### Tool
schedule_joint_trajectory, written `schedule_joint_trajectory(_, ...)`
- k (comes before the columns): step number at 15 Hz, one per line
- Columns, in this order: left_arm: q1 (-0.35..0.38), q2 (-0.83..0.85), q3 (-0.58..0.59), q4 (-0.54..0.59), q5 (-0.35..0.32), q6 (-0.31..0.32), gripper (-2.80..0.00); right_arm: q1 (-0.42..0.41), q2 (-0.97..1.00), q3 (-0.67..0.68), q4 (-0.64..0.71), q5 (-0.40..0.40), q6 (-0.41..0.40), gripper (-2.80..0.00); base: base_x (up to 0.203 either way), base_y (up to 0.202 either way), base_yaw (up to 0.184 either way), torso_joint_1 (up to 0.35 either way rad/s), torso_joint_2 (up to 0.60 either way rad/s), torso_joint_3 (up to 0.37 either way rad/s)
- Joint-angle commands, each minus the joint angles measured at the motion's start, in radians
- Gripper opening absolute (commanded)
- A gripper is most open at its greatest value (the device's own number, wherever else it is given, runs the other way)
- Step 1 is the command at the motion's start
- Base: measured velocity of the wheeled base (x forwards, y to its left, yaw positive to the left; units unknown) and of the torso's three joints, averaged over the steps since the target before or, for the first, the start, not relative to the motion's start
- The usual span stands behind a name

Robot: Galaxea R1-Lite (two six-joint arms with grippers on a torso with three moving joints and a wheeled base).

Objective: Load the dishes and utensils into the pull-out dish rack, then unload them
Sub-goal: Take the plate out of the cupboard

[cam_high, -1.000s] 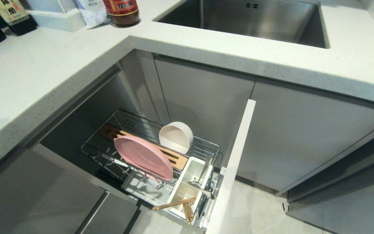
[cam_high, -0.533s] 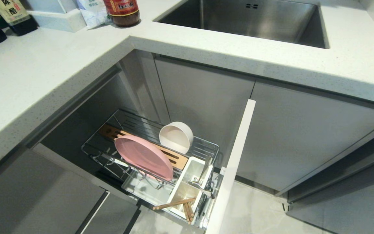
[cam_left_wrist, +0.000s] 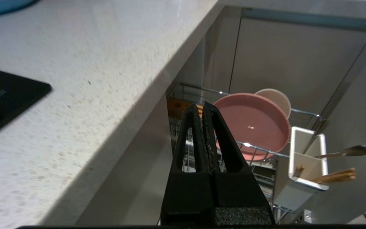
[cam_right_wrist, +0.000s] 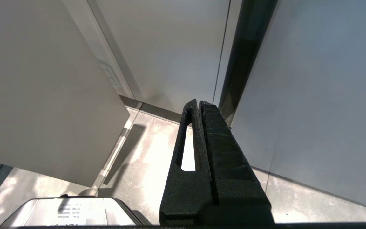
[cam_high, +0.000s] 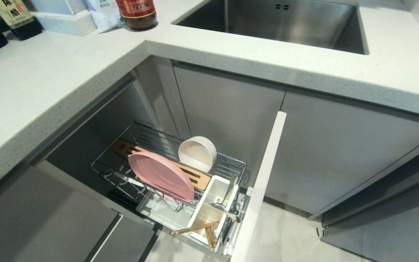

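Looking like a home kitchen here: a white speckled counter (cam_high: 60, 80) is wrapping round a steel sink (cam_high: 282, 22) at the far side, sauce bottles (cam_high: 136, 12) are standing far left, grey cabinets (cam_high: 340, 156) are sitting underneath, and a pull-out rack (cam_high: 231, 167) is holding dishes.
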Motion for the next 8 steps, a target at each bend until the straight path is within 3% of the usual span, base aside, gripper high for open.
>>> schedule_joint_trajectory(1, 0.001, -0.003, 0.148, -0.138, 0.003, 0.007, -2.80, 0.000, 0.001, 0.000, 0.000, 0.000, 0.000, -2.80, 0.000, 0.000, 0.000, 0.000, 0.00, 0.000)
schedule_joint_trajectory(3, 0.001, -0.003, 0.344, -0.337, 0.008, 0.018, -2.80, 0.000, 0.001, 0.000, 0.000, 0.000, 0.000, -2.80, 0.000, 0.000, 0.000, 0.000, 0.00, 0.000)
schedule_joint_trajectory(5, 0.000, -0.003, 0.490, -0.463, 0.008, 0.029, -2.80, 0.000, 0.001, 0.000, 0.000, 0.000, 0.000, -2.80, 0.000, 0.000, 0.000, 0.000, 0.00, 0.000)
schedule_joint_trajectory(8, 0.000, -0.003, 0.534, -0.423, -0.001, 0.056, -2.80, 0.000, 0.001, 0.000, 0.000, 0.000, 0.000, -2.80, 0.000, 0.000, 0.000, 0.000, 0.00, 0.000)
